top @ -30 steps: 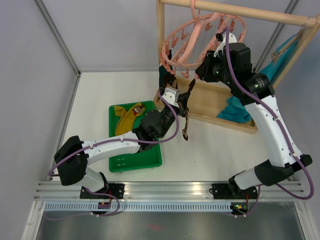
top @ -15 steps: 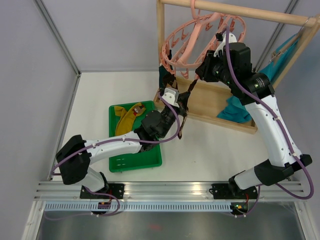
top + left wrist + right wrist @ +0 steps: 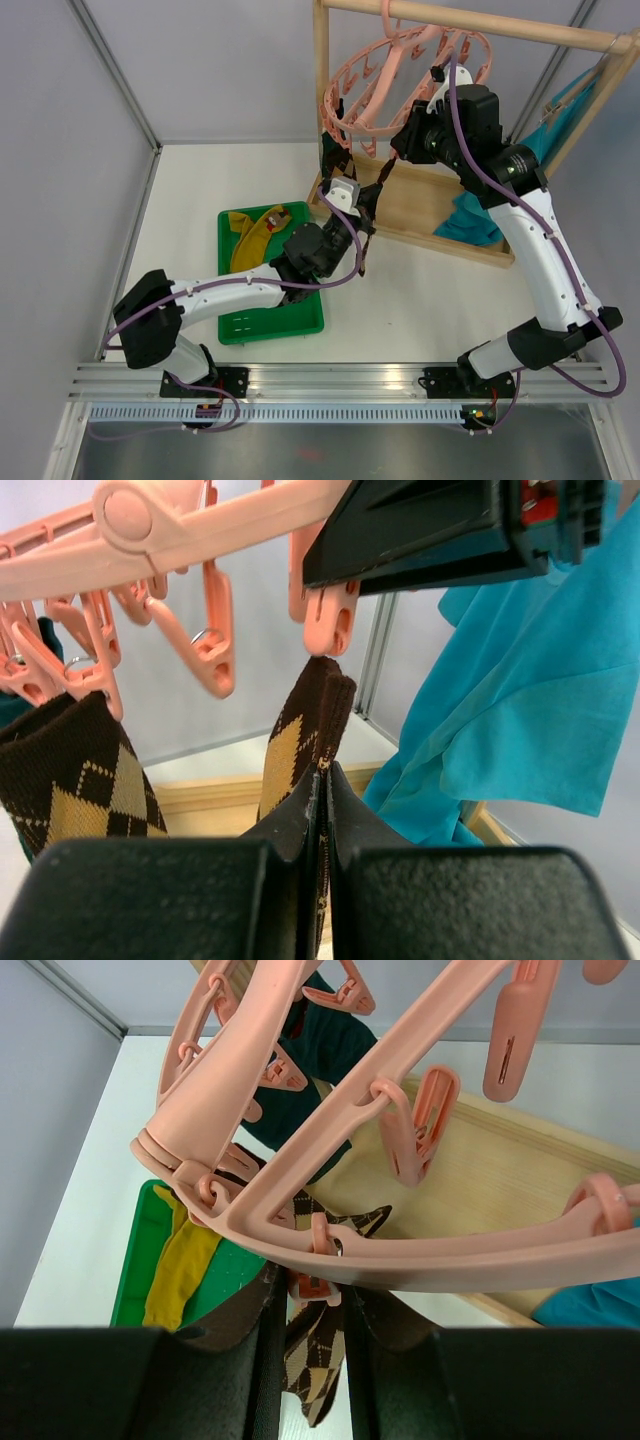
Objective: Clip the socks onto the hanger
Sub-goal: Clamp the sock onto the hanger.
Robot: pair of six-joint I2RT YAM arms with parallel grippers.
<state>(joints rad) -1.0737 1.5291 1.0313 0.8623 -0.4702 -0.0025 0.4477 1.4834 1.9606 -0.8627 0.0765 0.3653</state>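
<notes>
The pink hanger (image 3: 352, 72) hangs from the wooden rack's top bar. My left gripper (image 3: 365, 205) is shut on a brown-tan argyle sock (image 3: 300, 730). It holds the sock's top edge just under a pink clip (image 3: 325, 620); the rest of the sock dangles down (image 3: 364, 255). My right gripper (image 3: 392, 160) is shut on that same clip (image 3: 312, 1288), with the sock (image 3: 320, 1370) below it. A second argyle sock (image 3: 80, 770) and a dark teal sock (image 3: 330, 150) hang clipped to the ring. Mustard yellow socks (image 3: 250, 235) lie in the green tray (image 3: 300, 320).
The wooden rack's base (image 3: 430, 205) stands behind my grippers, its post (image 3: 320, 100) beside the ring. A large turquoise cloth (image 3: 470, 215) hangs on the right side of the rack. Grey walls close in the white table on the left and at the back.
My left gripper has stayed in place with the argyle sock, just under the clip. The right gripper has stayed at the clip.
</notes>
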